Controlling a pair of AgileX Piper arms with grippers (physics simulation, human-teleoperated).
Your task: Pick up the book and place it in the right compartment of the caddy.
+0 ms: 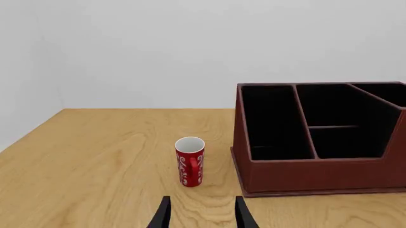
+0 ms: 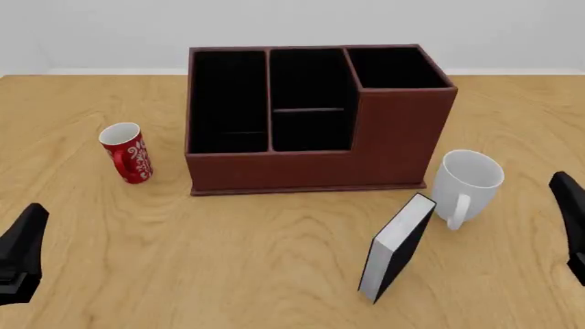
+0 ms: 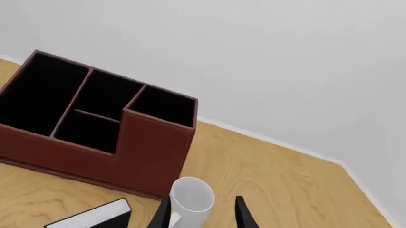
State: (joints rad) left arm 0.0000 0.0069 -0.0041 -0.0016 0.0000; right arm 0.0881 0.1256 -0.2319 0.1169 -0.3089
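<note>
The book [image 2: 399,247] stands upright and slightly tilted on the table, in front of the caddy [image 2: 302,171] and just left of a white mug. Its white page edges face the camera. A corner of the book [image 3: 95,216] also shows in the right wrist view. The caddy's right compartment [image 2: 395,67] is the taller, black-lined end section and shows nothing inside. My left gripper [image 2: 23,250] hovers at the near left, open [image 1: 203,216], with nothing between its fingers. Far right of the book, my right gripper [image 2: 568,212] is open [image 3: 201,216] and points toward the white mug.
A red patterned mug [image 2: 126,152] stands left of the caddy, and it sits ahead of the left fingers [image 1: 189,161]. The white mug [image 2: 466,184] stands by the caddy's right front corner, close to the book. A white wall lies beyond the table's far edge.
</note>
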